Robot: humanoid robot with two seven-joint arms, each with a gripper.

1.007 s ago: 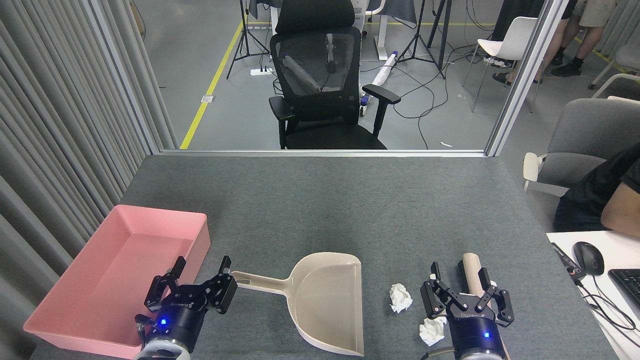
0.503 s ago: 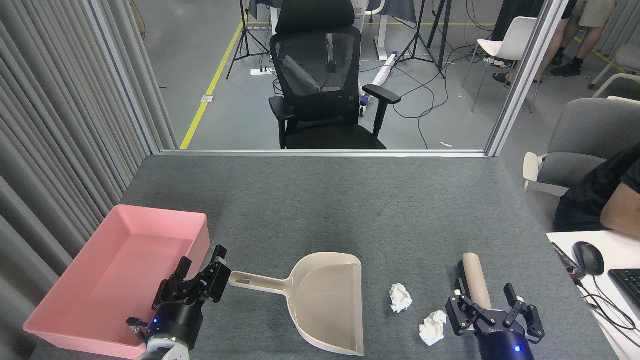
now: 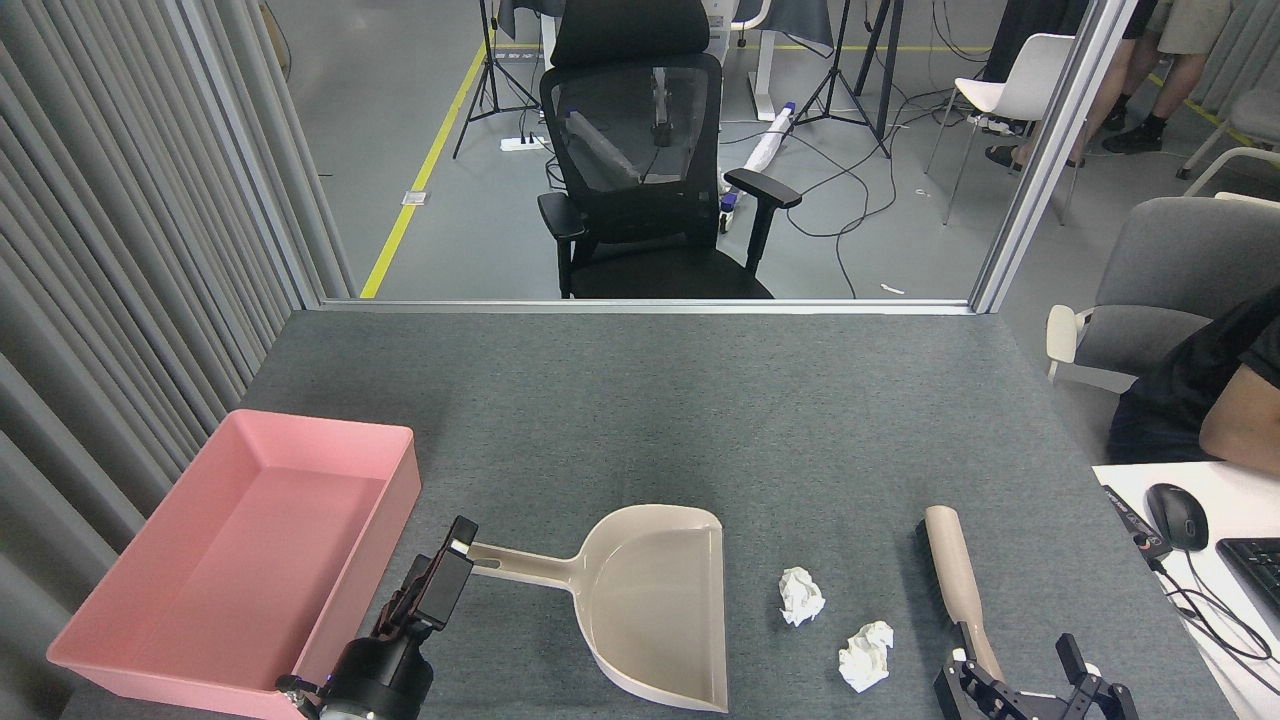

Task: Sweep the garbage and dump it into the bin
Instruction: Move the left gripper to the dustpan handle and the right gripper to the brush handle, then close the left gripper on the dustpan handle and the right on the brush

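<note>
Pink plastic forms the bin (image 3: pixel 240 560), which is seen at the lower left of the frame on the grey table (image 3: pixel 650 410). Two garbage balls (image 3: pixel 802 596) (image 3: pixel 866 655) are found at the lower right, between the beige dustpan (image 3: pixel 650 600) and the brush (image 3: pixel 955 580). The left gripper (image 3: pixel 440 580) is seen edge-on at the dustpan's handle end; its fingers' spread cannot be told. The right gripper (image 3: pixel 1030 690) is shown with fingers wide, at the brush handle's near end.

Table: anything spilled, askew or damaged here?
Only the expected mess: two tissue balls lie loose on the table, between dustpan and brush. The pink bin is empty. Nothing looks damaged or tipped.
</note>
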